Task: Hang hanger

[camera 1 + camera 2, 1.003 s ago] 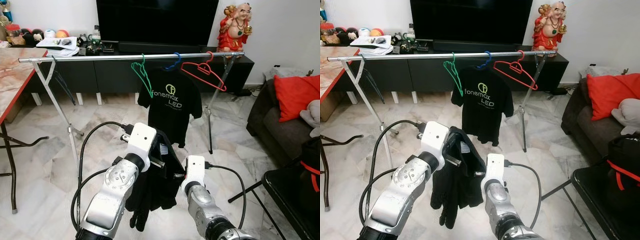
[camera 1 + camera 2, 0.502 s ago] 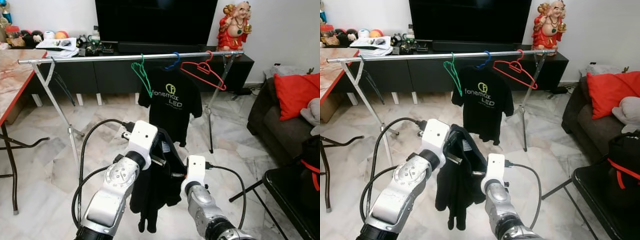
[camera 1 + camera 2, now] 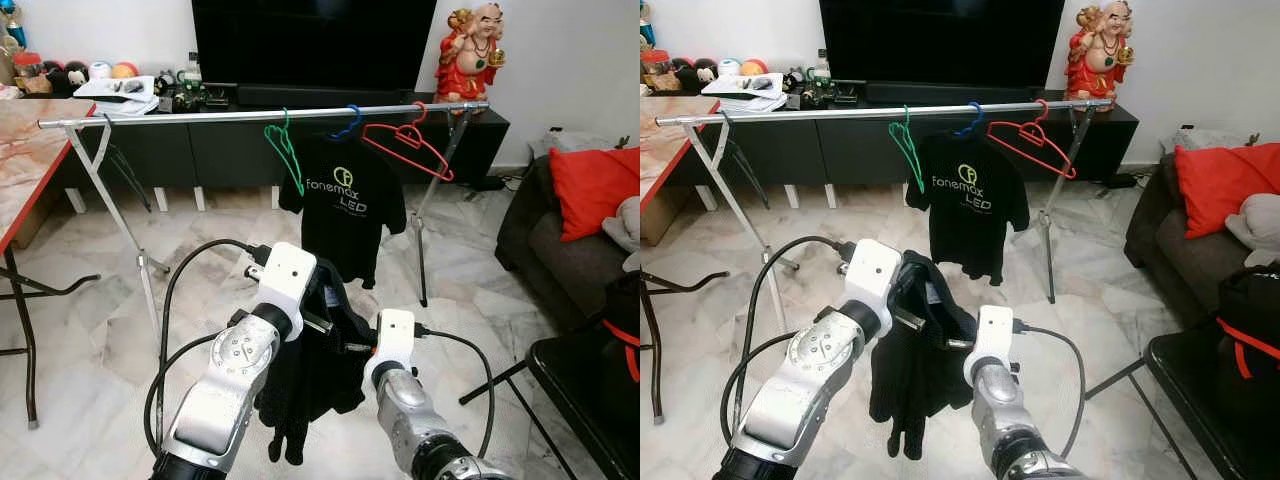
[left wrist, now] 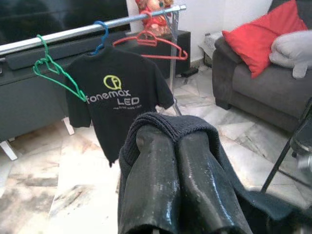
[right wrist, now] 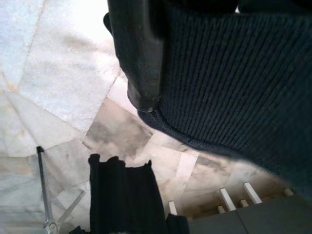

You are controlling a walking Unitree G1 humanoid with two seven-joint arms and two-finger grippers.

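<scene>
A silver clothes rail [image 3: 200, 115] crosses the room ahead. On it hang a bare green hanger [image 3: 285, 150], a blue hanger [image 3: 347, 125] carrying a black printed T-shirt [image 3: 342, 215], and a bare red hanger [image 3: 410, 145]. Both arms hold a black knit garment [image 3: 315, 370] low in front of me, well short of the rail. My left gripper [image 4: 173, 139] is shut, with the knit folded over its tips. My right gripper [image 3: 352, 348] reaches into the cloth from the right. One of its fingers [image 5: 139, 58] presses against the knit, and the other is hidden.
A red-edged marble table [image 3: 25, 150] stands at the left. A grey sofa with a red cushion [image 3: 590, 190] and a black chair [image 3: 590, 390] are at the right. A dark TV cabinet [image 3: 150, 150] and a red statue [image 3: 468, 50] lie behind the rail. The rail's crossed legs [image 3: 120, 220] stand on marble floor.
The hanging garment has swayed a little and the view has shifted slightly. Both arms keep nearly the same pose.
</scene>
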